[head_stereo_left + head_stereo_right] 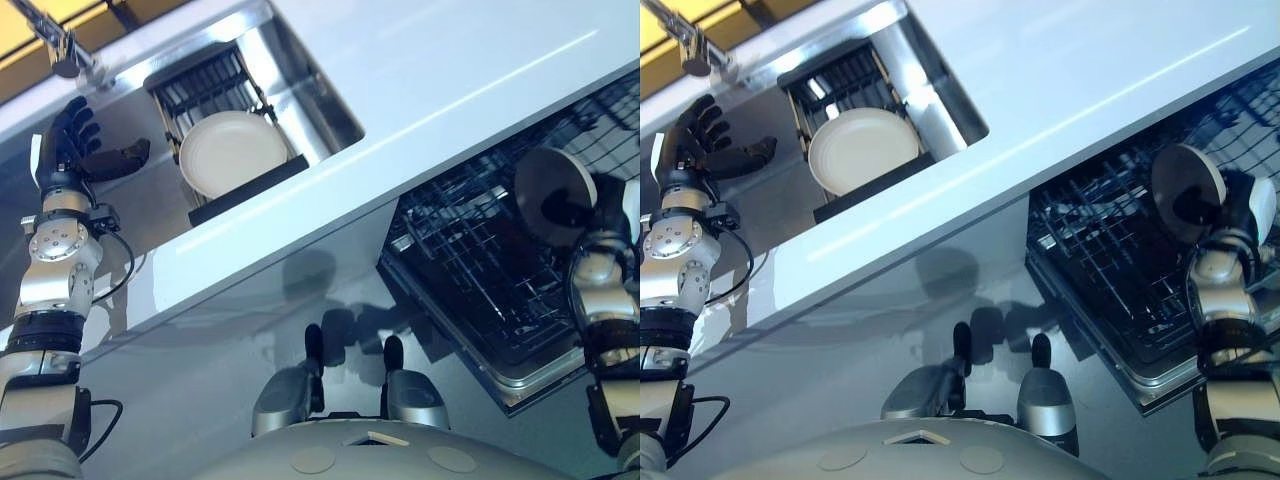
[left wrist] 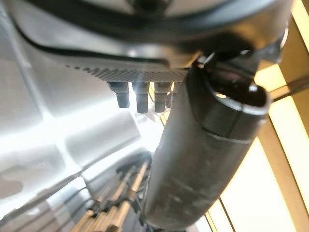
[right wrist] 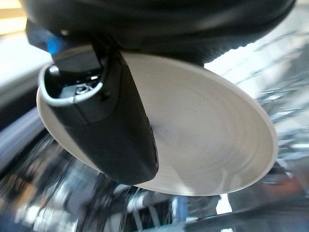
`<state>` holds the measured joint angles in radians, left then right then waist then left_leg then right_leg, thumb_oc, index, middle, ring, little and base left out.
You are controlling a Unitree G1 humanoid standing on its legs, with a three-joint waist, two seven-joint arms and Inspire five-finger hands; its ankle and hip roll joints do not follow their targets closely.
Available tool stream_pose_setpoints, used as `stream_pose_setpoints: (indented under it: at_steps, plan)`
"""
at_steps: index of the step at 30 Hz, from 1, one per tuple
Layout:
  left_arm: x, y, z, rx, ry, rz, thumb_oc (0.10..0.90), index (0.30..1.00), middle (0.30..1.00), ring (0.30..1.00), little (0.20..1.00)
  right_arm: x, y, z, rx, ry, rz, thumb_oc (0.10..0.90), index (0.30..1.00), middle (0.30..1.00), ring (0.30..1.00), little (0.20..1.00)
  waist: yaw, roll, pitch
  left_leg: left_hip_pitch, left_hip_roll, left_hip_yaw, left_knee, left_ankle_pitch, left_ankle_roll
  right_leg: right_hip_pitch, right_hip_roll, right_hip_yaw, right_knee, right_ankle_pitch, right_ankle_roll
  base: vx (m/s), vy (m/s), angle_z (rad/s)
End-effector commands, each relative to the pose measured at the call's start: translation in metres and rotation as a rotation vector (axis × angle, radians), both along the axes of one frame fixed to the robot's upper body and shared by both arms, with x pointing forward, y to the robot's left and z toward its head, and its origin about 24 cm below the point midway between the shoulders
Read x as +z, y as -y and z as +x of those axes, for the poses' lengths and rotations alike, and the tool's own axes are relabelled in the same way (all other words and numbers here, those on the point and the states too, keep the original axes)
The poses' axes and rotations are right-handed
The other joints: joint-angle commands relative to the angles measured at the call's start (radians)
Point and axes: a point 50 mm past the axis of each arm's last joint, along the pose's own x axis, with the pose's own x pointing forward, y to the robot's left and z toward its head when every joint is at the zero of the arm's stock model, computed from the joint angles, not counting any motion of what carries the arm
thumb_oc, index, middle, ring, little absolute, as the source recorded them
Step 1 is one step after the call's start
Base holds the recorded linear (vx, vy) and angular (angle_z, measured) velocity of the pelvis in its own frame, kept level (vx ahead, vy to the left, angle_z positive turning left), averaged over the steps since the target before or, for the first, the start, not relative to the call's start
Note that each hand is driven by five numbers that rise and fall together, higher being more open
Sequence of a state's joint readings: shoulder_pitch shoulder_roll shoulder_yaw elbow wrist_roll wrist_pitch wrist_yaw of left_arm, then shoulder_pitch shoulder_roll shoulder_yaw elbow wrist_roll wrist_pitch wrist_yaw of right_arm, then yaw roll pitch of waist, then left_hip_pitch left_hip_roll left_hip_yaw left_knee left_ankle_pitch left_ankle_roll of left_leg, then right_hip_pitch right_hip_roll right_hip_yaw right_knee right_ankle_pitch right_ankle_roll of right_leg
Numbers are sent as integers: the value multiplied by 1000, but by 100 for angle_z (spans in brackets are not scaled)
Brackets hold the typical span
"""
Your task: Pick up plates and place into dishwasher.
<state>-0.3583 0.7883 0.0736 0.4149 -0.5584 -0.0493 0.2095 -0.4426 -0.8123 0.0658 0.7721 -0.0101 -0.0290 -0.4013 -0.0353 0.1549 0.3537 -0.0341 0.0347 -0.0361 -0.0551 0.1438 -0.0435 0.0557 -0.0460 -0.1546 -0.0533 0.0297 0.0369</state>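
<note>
A white plate (image 1: 232, 152) lies in the black rack (image 1: 205, 85) inside the sink. My left hand (image 1: 65, 140) hovers just left of that rack, open with its fingers spread and thumb pointing toward the plate, touching nothing. In the left wrist view the thumb (image 2: 203, 159) is straight and the rack's wires (image 2: 116, 203) lie past it. My right hand (image 1: 568, 212) is shut on a second white plate (image 1: 545, 178), held on edge above the dishwasher's lower rack (image 1: 470, 260). The right wrist view has the thumb (image 3: 111, 125) pressed across that plate (image 3: 207, 145).
The steel sink (image 1: 310, 95) is sunk into a pale counter (image 1: 450, 70), with a faucet (image 1: 60, 45) at its far left. The pulled-out dishwasher rack has dark wire tines and a metal front edge (image 1: 520, 385) below the counter's lip.
</note>
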Motion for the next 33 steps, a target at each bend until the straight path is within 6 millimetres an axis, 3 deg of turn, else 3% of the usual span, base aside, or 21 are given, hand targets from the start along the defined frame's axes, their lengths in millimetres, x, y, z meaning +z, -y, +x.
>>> stream_pose_setpoints:
  at_steps: [1, 4, 11, 12, 13, 14, 23, 33]
  plan:
    - [91, -8, -4, 12, 328, 137, 800, 900, 900, 900, 900, 71, 5, 12, 44, 100, -262, 100, 300, 300, 300, 200, 18, -32, -44, -51, -41, -17, 101, -97, -16, -91, 56, 12, 218, -162, -60, -67, -41, 21]
    - [98, -7, -4, 6, 344, 149, 800, 900, 900, 900, 900, 67, 8, 15, 42, 8, -267, 100, 300, 300, 300, 200, 23, -38, -24, -61, -43, -26, 101, -93, -15, -103, 58, 6, 229, -166, -65, -55, -59, 28]
    - [114, -6, -2, -19, 360, 168, 800, 900, 900, 900, 900, 24, 31, 1, -89, -248, -44, 100, 300, 300, 300, 200, 35, -59, -10, -61, -42, -32, 102, -91, -15, -95, 62, -6, 219, -160, -70, -14, -55, 15]
    - [116, -6, -2, -25, 361, 170, 800, 900, 900, 900, 900, 17, 34, -2, -108, -274, -8, 202, 387, 387, 387, 302, 37, -61, -11, -59, -42, -34, 102, -91, -14, -91, 63, -6, 216, -159, -70, 13, -47, 11]
    - [119, -5, 0, -34, 362, 174, 800, 900, 900, 900, 900, 7, 36, -5, -130, -307, 50, 701, 815, 815, 815, 801, 41, -64, -10, -58, -42, -34, 103, -92, -13, -86, 65, -7, 213, -157, -71, 11, -66, 10]
    - [123, -3, 1, -50, 362, 179, 800, 900, 900, 900, 900, -3, 39, -10, -159, -327, 115, 800, 900, 900, 900, 900, 46, -68, -12, -55, -41, -35, 105, -92, -12, -79, 66, -9, 207, -154, -70, 9, -62, 11]
    - [134, 5, 6, -109, 355, 204, 800, 900, 900, 900, 900, -25, 40, -20, -197, -350, 234, 800, 900, 900, 900, 900, 54, -97, -35, -21, -39, -31, 101, -102, -2, -41, 75, -8, 179, -138, -62, -1, -27, 10]
    - [116, 9, 9, -127, 302, 181, 800, 900, 900, 900, 900, -23, 29, -15, -153, -255, 219, 800, 900, 900, 900, 900, 39, -111, -92, 35, -46, -5, 84, -123, 11, -2, 76, 15, 153, -130, -49, 23, 38, -4]
